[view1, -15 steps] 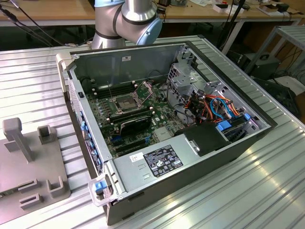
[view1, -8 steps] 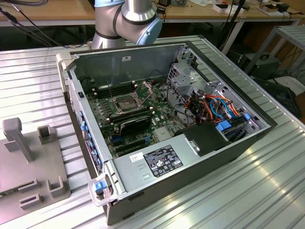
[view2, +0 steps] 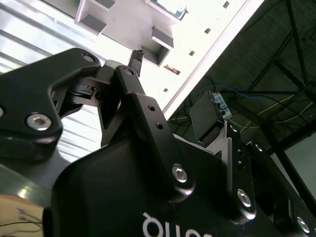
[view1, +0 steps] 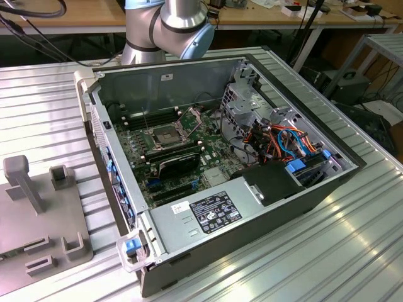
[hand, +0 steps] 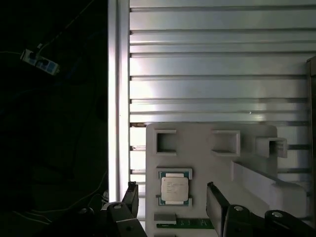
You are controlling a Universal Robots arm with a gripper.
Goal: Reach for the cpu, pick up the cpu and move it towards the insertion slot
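Observation:
The cpu (hand: 174, 190), a small silver-grey square chip, lies flat in a teal-edged seat on the pale grey fixture plate (hand: 197, 133). In the first wrist view my gripper (hand: 171, 186) is open above it. One black finger (hand: 131, 196) stands off one side of the chip and the other finger (hand: 215, 207) off the opposite side, with a gap on both sides. In the second wrist view I see the gripper's black linkage and one fingertip (view2: 137, 58) over the plate. The insertion slot (view1: 165, 135), a silvery frame around a dark centre, sits on the motherboard inside the open computer case (view1: 189, 248).
The fixture plate (view1: 69, 217) with grey slotted blocks lies on the ribbed aluminium table (view1: 352, 239), at the exterior view's left of the case. The table's edge (hand: 118, 98) runs close beside the chip. A black card (view1: 179, 162), a drive cage (view1: 242, 104) and cables (view1: 283, 141) crowd the case.

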